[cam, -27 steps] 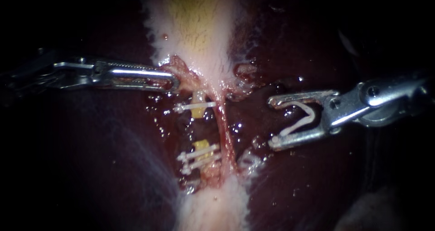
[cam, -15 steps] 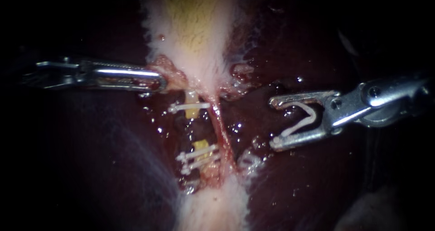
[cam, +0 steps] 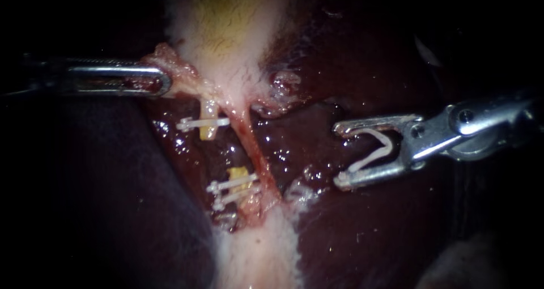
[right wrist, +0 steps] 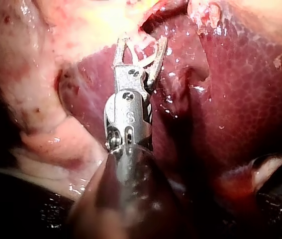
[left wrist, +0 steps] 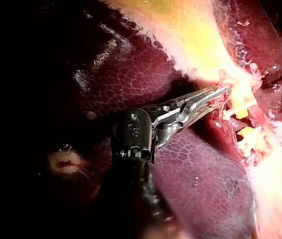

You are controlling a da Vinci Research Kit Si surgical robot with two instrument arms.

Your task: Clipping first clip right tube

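My left instrument (cam: 161, 79) comes in from the left, its jaws shut on a pink flap of tissue (cam: 175, 68) at the gallbladder's (cam: 226, 28) narrow end and holding it taut; the left wrist view shows the same grip (left wrist: 220, 94). The pinkish right tube (cam: 255, 153) runs down from that end, bare. Beside it the yellow left tube (cam: 208, 127) carries one white clip (cam: 201, 122) above and two (cam: 232, 187) below. My right instrument (cam: 340, 156) hangs over the liver, well right of the tubes, jaws wide apart with an open white clip (cam: 377, 150) held between them (right wrist: 141, 47).
Dark red liver (cam: 368, 226) lies on both sides of the tubes, wet and glistening. A pale band of tissue (cam: 255, 255) continues below the clips. A ragged tissue edge (cam: 283, 85) sits just right of the gallbladder's narrow end.
My left instrument has drawn the gripped flap leftward and slightly up, and both tubes with their clips have followed. The right instrument with its clip has stayed in place.
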